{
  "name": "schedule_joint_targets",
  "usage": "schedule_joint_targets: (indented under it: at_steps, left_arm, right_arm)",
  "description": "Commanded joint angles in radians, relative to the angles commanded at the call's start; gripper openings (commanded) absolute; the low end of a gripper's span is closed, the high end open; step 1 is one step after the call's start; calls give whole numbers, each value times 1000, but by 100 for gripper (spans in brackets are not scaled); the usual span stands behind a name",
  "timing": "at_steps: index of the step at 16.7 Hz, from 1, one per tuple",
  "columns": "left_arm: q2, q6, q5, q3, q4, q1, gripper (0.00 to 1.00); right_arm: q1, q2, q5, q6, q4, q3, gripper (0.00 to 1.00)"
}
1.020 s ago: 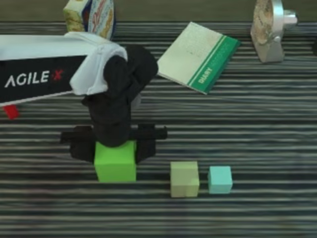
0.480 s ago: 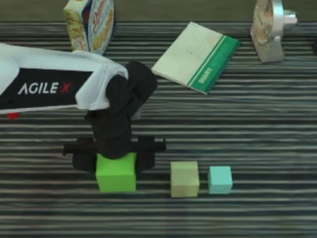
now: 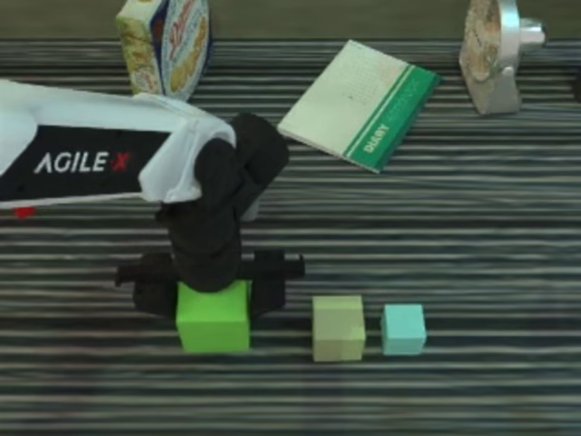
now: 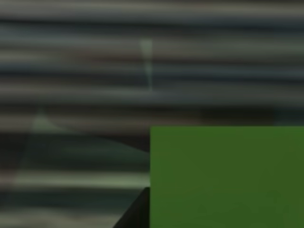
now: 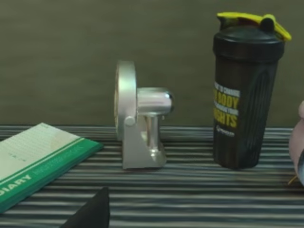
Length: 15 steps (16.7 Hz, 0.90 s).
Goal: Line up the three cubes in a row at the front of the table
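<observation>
Top view, left gripper (image 3: 211, 280) pinching green cube (image 3: 214, 318) near table (image 3: 472, 227) front edge, olive-yellow cube (image 3: 339, 328) and cyan cube (image 3: 403, 329) in row beside it, right gripper's state cannot be told.

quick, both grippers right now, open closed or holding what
Left gripper: straddles the green cube at the table's front; whether it is gripping cannot be told.
Right gripper: not seen from above, state cannot be told.
</observation>
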Motion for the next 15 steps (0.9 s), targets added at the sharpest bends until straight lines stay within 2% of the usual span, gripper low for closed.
schedule_joint_targets:
  at_steps: [4,15]
  left_arm:
    - [0,0,0,0,0,0,98]
    - [-5,0,0,15,-17,1,100]
  right_arm:
    - [0,0,0,0,0,0,100]
    - [0,0,0,0,0,0,100]
